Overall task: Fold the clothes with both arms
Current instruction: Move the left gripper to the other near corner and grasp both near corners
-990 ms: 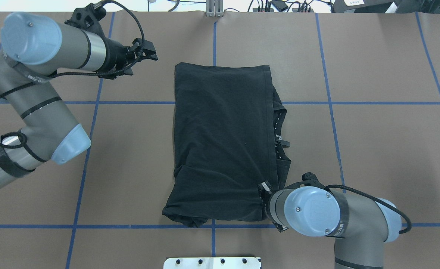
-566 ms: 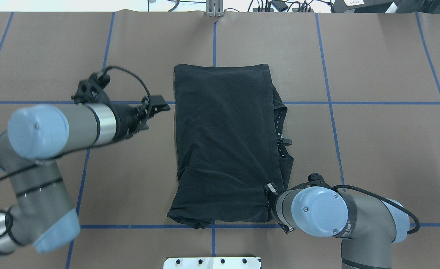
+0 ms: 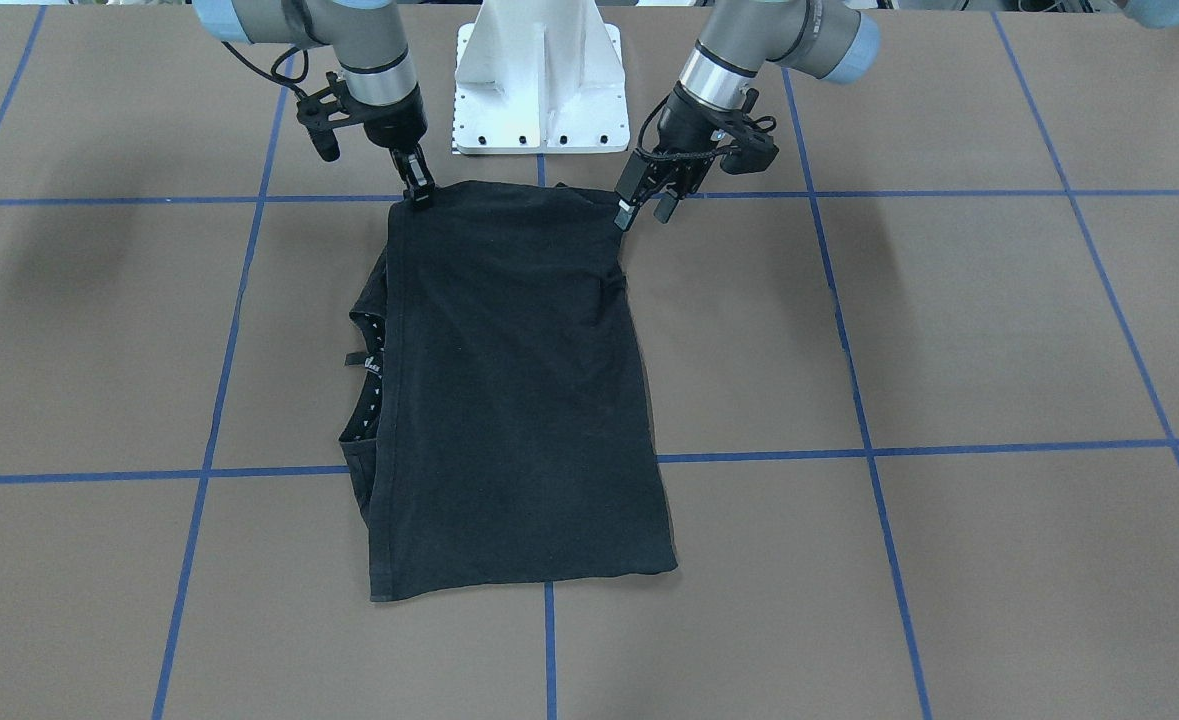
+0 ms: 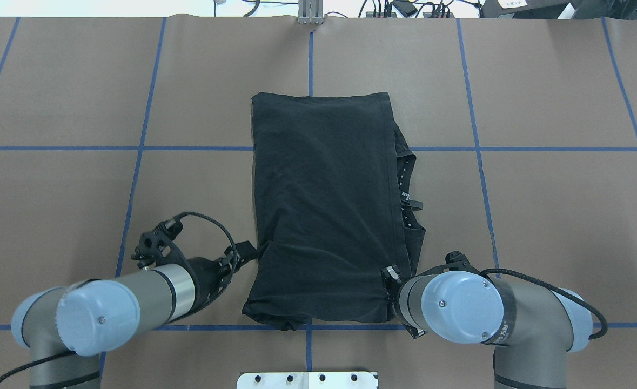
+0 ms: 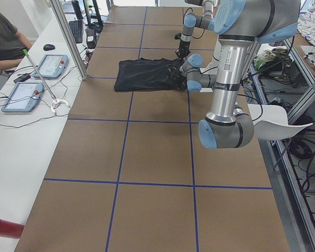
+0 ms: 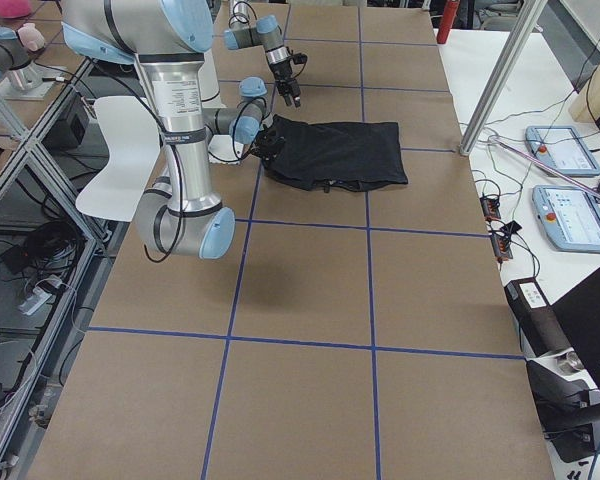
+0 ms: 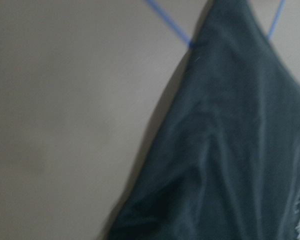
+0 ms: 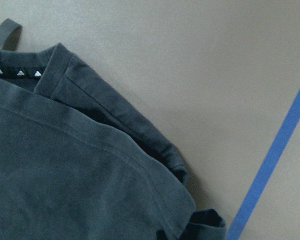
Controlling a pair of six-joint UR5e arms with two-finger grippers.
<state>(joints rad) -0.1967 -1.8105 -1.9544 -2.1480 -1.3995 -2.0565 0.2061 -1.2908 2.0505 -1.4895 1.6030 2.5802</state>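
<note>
**Desk:** What changed on your side?

**Me:** In the last second I've swung the left arm from the end of the T-shirt point(image 4: 323, 205) far from the white pedestal point(image 3: 539, 90) back to the pedestal end. The left gripper point(image 3: 644, 212) now sits at the shirt's pedestal-end corner, fingers spread, just beside the cloth and not yet on it. The right gripper point(image 3: 419, 192) has stayed at the other pedestal-end corner. It looks pinched shut on the hem, and the cloth edge crept a little with it.

**Desk:** So where does that leave the fold?

**Me:** The shirt lies flat on the table just out from the pedestal, already folded lengthwise, its long way running away from it. I judge that once the left closes, both near corners can be carried away from the pedestal.

**Desk:** Anything you can't see?

**Me:** Yes. Overhead, the right wrist covers its own fingers. Neither wrist camera shows fingertips, and the left one is blurred. No logo shows, only plain black, with the collar point(image 4: 407, 186) peeking out on the right arm's side.
</note>
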